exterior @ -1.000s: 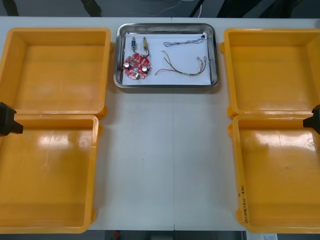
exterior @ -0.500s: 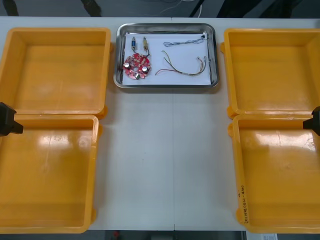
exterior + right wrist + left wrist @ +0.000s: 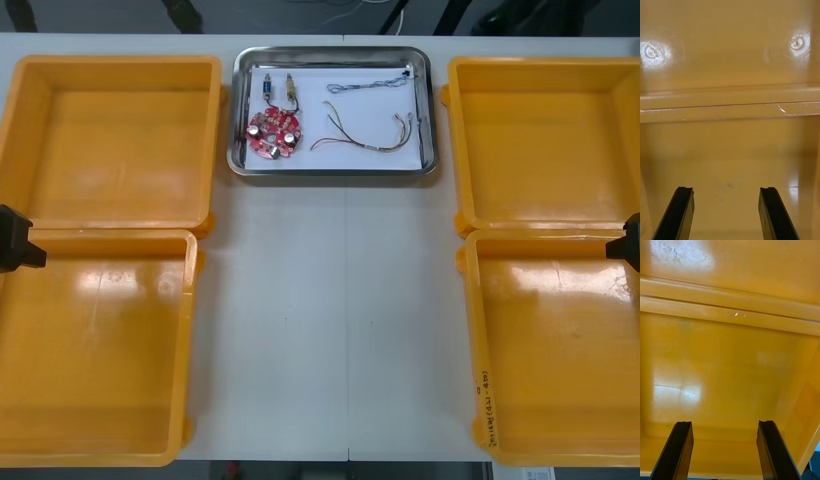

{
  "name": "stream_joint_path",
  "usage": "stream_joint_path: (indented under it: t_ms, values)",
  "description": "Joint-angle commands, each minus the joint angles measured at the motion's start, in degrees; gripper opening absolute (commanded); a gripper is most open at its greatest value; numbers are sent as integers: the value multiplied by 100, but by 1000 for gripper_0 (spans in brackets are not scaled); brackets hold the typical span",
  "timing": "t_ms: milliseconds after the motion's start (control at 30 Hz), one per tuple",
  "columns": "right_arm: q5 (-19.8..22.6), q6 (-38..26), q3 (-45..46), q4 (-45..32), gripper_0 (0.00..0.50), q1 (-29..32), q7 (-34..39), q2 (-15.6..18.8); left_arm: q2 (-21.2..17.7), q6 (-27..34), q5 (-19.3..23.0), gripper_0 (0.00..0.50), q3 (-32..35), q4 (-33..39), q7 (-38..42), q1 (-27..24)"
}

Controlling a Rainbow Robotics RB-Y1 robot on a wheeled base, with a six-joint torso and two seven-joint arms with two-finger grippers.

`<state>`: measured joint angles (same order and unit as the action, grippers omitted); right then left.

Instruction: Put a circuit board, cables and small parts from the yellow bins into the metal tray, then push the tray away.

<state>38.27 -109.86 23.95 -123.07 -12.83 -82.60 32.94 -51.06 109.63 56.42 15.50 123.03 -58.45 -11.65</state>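
Observation:
The metal tray (image 3: 237,110) sits at the table's far middle, white inside. In it lie a round red circuit board (image 3: 273,136), two small metal parts (image 3: 278,89), a twisted blue and white cable (image 3: 372,84) and a red and yellow cable (image 3: 365,135). My left gripper (image 3: 724,452) hangs open over the near left yellow bin (image 3: 730,363), nothing between its fingers. My right gripper (image 3: 727,215) hangs open over the near right yellow bin (image 3: 730,157). Both arms show as dark tips at the front view's edges, left (image 3: 15,238) and right (image 3: 630,242).
Two yellow bins stand at each side: far left (image 3: 115,140), near left (image 3: 95,345), far right (image 3: 545,140), near right (image 3: 555,345). None of them holds anything that I can see. Bare table (image 3: 335,320) runs between the bins, in front of the tray.
The right arm's tip is still in the same place at the right edge. The tray, its contents and the left arm have not moved.

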Motion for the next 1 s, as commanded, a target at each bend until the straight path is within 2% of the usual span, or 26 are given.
stream_joint_path:
  t_ms: [33,1000]
  values:
    - [49,-14,66,-41,500,79,183,222,-255,37,-43,500,164,151,-500,84]
    - [49,-14,66,-41,500,79,183,222,-255,37,-43,500,164,151,-500,84]
